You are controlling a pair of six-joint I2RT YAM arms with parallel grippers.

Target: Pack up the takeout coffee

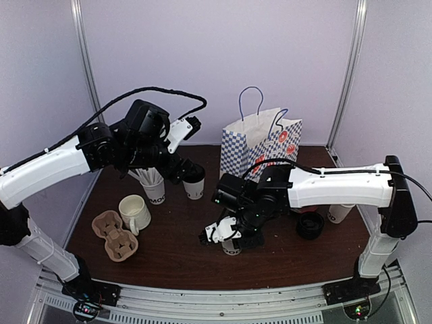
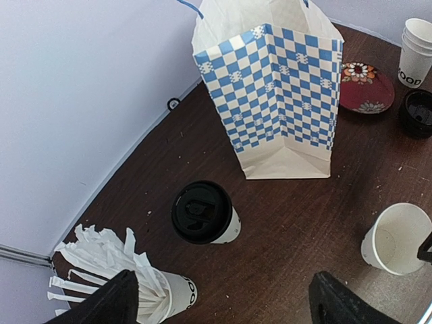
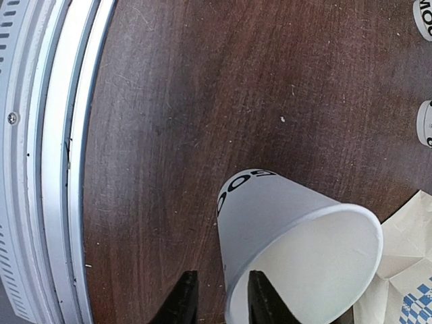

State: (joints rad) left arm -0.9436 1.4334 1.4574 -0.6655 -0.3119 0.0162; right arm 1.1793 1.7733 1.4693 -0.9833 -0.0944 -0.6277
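Right tool [image 3: 223, 278] is low over the front of the counter [image 3: 202, 101] with its jaws a little apart. An open cup [image 3: 297, 250], white paper with black lettering at the base and no lid, stands upright right against it. One finger overlaps the cup's side in the wrist view, so I can't tell if it's touching, but nothing is clamped between the jaws. Left tool [image 2: 226, 290] is parked high at the back, jaws wide apart and empty. The lidded cup [image 2: 202, 212] sits on the counter just below and ahead of it, roughly centred between the fingers. The paper bag [image 2: 283, 101] stands open further out beyond that cup, and the cup of straws [image 2: 145, 290] is right under the left finger. My read is that this is mid-prep, not packing yet: one coffee is capped and ready, the other is placed but uncapped. The black lids [image 1: 310, 226] are off to the right tool's right, well apart from the open cup. The next move on that side probably means backing off without tipping the cup, fetching a lid and pressing it on square. A light empty cup will slide, so it may need bracing. On the left it's a reach forward and down to the lidded cup, gripping the body below the lid and staying clear of the straws. Destination is either the bag or the cardboard carrier [image 1: 115, 236], which sits back toward the left arm's base. I can't tell which from here.
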